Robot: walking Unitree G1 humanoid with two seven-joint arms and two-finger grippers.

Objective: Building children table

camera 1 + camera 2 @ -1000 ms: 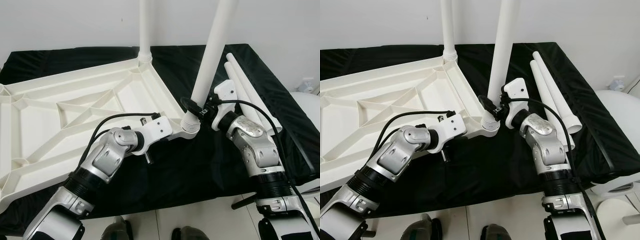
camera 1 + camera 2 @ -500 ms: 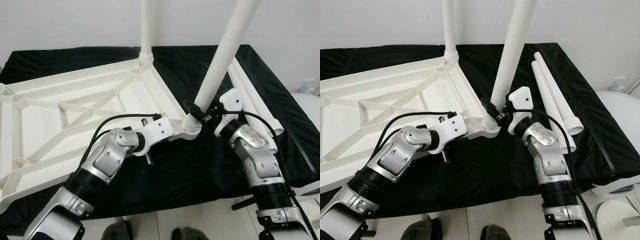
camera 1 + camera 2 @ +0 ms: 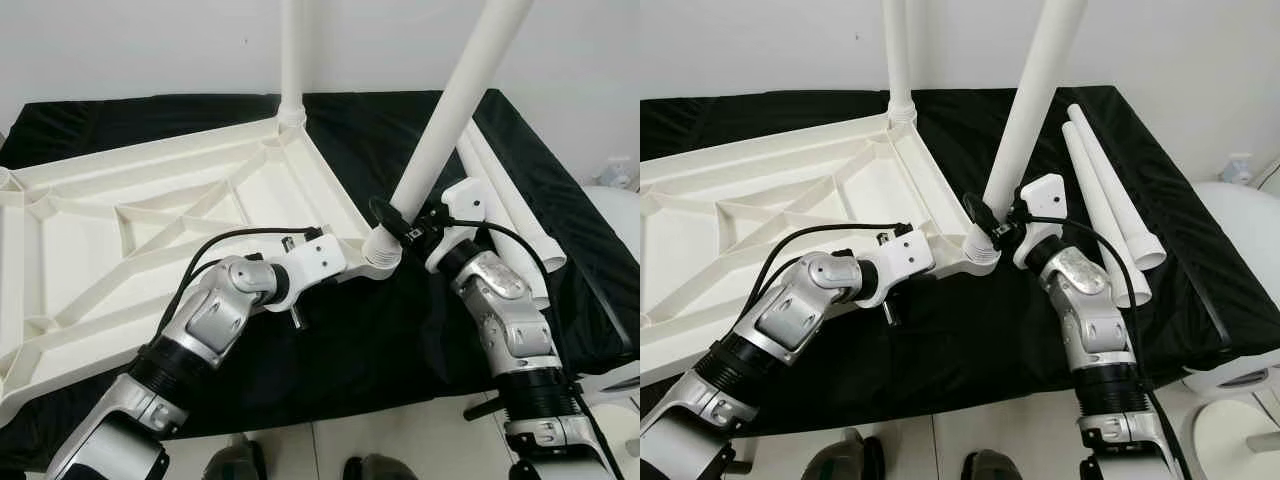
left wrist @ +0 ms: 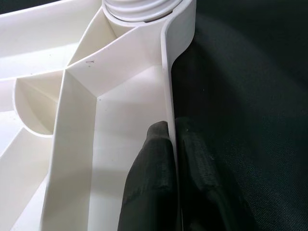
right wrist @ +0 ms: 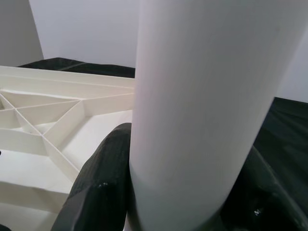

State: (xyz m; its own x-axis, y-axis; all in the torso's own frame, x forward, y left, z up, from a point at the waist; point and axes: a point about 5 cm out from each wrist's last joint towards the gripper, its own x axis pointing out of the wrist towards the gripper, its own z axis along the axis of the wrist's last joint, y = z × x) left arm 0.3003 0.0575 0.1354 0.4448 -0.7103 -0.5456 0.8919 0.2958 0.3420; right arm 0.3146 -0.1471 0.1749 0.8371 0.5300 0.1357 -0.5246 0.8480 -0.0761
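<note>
While my left tool (image 4: 172,144) pinches the rim of one upturned white tabletop (image 3: 150,215) on the black counter (image 3: 400,330) | right tool (image 5: 168,192) grips tilted leg (image 3: 455,110) at corner socket | one leg (image 3: 291,60) upright | two spare legs (image 3: 1105,200) lying beside

We see the upturned tabletop (image 3: 150,215) and the legs (image 3: 455,110) in smooth white plastic with a soft satin sheen, the ribs moulded clean. The desk (image 3: 940,330) wears a matt black cloth, finely woven and slightly creased. Our arms (image 3: 215,320) look like brushed silver metal with white plastic housings, and the fingers (image 4: 149,192) are black, dull and lightly textured.
</note>
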